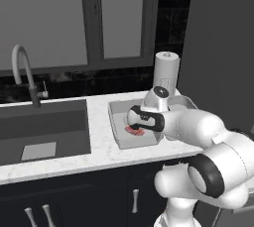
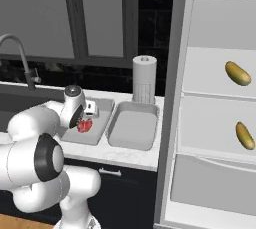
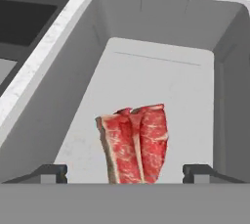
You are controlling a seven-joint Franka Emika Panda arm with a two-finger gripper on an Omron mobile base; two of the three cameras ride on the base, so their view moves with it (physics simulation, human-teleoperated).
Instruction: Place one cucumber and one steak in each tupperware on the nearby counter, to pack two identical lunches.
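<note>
Lying in the tupperware [image 3: 161, 71] nearest the sink [image 1: 44, 127], toward its front rim, a red-pink steak [image 3: 135, 145] with white streaks sits between the gripper [image 3: 125, 171] fingertips, which stand well apart and clear of it. A second tupperware [image 2: 132, 125] waits empty beside it on the counter [image 1: 99, 156]. Two cucumbers [image 2: 238, 73] rest on open shelves nearby. Risk: lifting away carelessly could clip the meat or tray wall and shift it

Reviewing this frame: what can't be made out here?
- Steak: lower end cut off by the hand view's bottom edge; whether it rests on the tupperware floor is unclear.
- Gripper: fingers stand wide apart, clear of the steak; in both base views the arm mostly hides it.
- Second steak: whereabouts cannot be told.
</note>
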